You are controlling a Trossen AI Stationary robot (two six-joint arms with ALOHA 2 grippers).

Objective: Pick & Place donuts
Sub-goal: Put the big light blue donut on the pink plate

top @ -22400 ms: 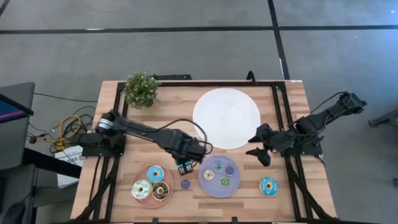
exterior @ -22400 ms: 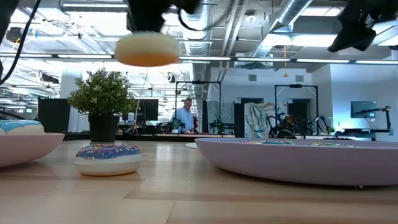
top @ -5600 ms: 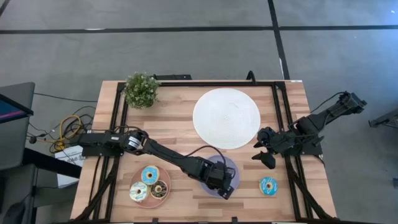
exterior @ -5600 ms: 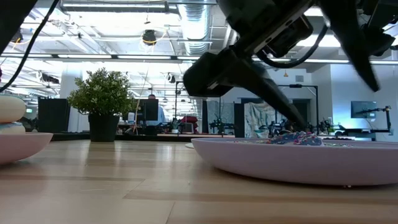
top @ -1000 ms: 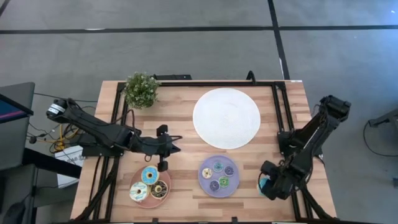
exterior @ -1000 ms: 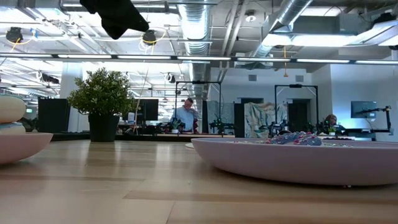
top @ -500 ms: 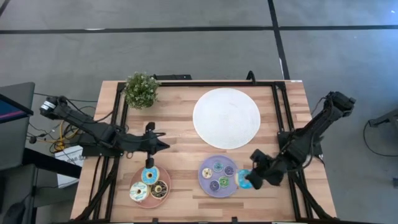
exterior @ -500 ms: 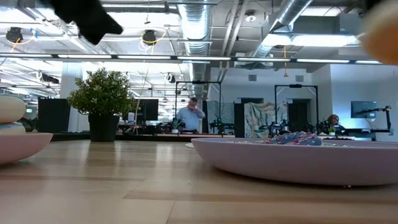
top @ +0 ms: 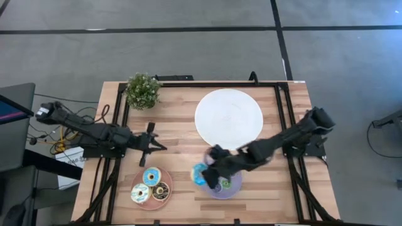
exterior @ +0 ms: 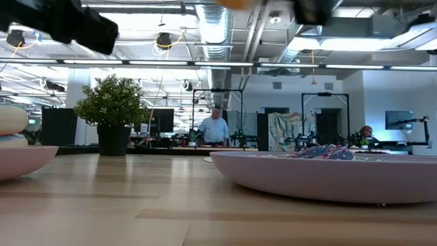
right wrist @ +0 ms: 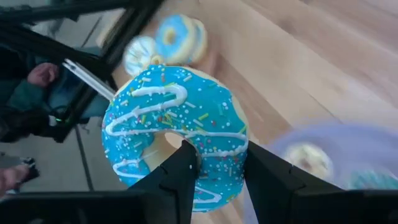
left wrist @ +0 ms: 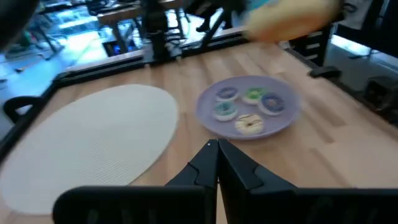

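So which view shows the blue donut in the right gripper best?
The right wrist view: the blue donut, with white drizzle and sprinkles, fills the picture, the right gripper shut on it. The high view shows it small at the purple plate's edge. The left wrist and low views show only its blurred underside.

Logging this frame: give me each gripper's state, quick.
Left gripper: shut, empty, over the table's left side.
Right gripper: shut on the blue iced donut, carried above the purple plate's left edge.
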